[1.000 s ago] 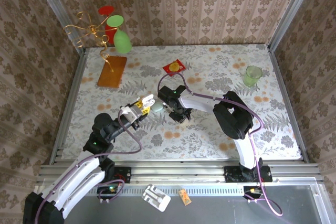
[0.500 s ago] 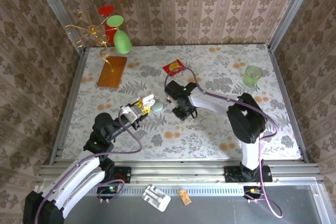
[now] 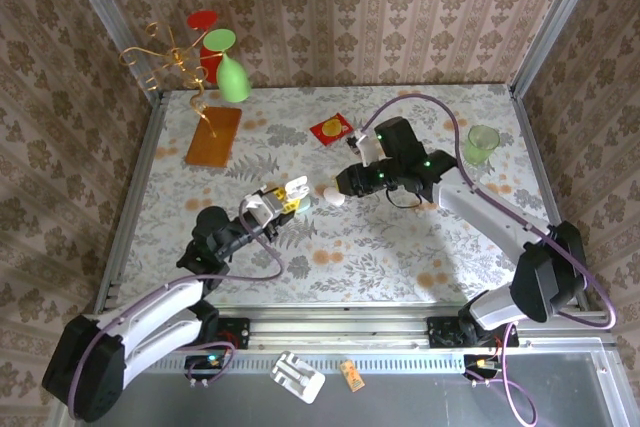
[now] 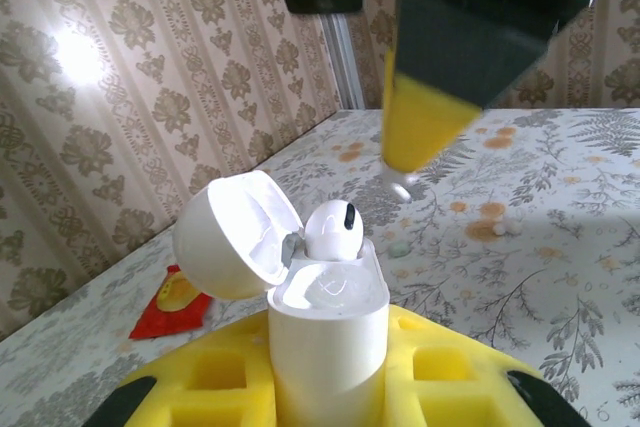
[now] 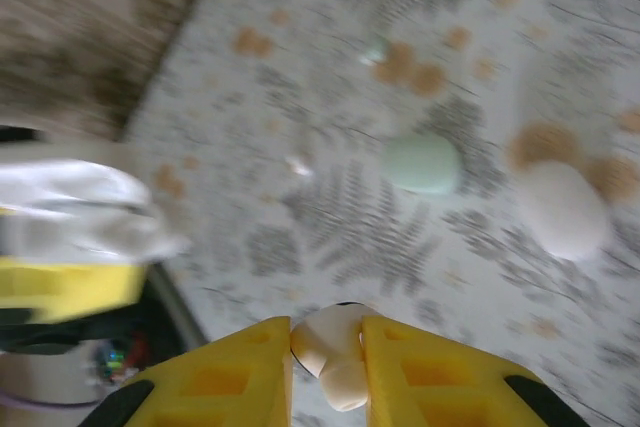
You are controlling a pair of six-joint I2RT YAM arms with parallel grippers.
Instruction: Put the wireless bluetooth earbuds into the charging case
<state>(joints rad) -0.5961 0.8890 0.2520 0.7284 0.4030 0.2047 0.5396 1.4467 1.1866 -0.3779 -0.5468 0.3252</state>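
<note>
My left gripper (image 4: 328, 352) is shut on the white charging case (image 4: 330, 292), held upright with its lid (image 4: 235, 237) swung open to the left. One white earbud (image 4: 333, 230) sits in the case; the well beside it shows empty. In the top view the left gripper (image 3: 285, 194) is left of centre and the right gripper (image 3: 347, 185) hovers just to its right. My right gripper (image 5: 327, 347) is shut on a second white earbud (image 5: 332, 357), pinched between its yellow fingers (image 4: 425, 112) above and beyond the case.
A pale green pebble-like case (image 5: 422, 163) and a white oval case (image 3: 333, 197) lie on the table below the right gripper. Tiny loose pieces (image 4: 505, 229) lie nearby. Further back are a red packet (image 3: 332, 128), a green cup (image 3: 482, 143) and an orange stand (image 3: 213, 135).
The right arm has risen from the table and swung out to the right, its gripper now raised near the open case. The left gripper with the case has shifted slightly right.
</note>
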